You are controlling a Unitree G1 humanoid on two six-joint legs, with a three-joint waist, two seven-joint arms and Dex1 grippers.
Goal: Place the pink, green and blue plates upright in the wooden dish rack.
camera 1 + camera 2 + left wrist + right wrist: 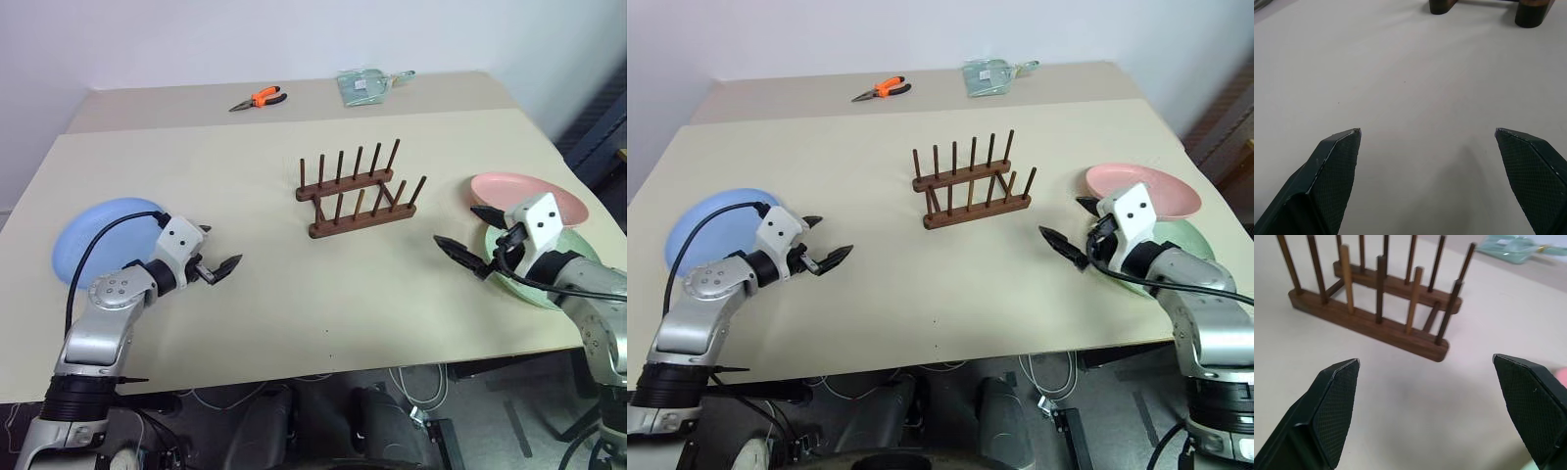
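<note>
Plates come first, and none stands in the wooden dish rack [359, 191] yet, so we judge the step in hand to be the first pick. Our left gripper [212, 251] hovers with its claw spread wide and empty just beside the blue plate [98, 240], which lies flat near the table's [294, 294] left edge. Our right gripper [1073, 230] is likewise spread wide and empty, beside the pink plate [1156, 188], which overlaps the green plate [1185, 240] at the right edge. The rack sits mid-table between both arms, well apart from all plates.

To do this well, we should take one plate by its rim, probably the pink one since it rests on top, pinching where the rim overhangs. Then we turn it on edge before lowering it between two pegs, keeping clear of neighbouring pegs so the light rack does not slide.

Counting: three plates, one rack with two rows of pegs, one pair of orange-handled pliers [259, 98] and one clear bag [364, 84] at the far edge.
</note>
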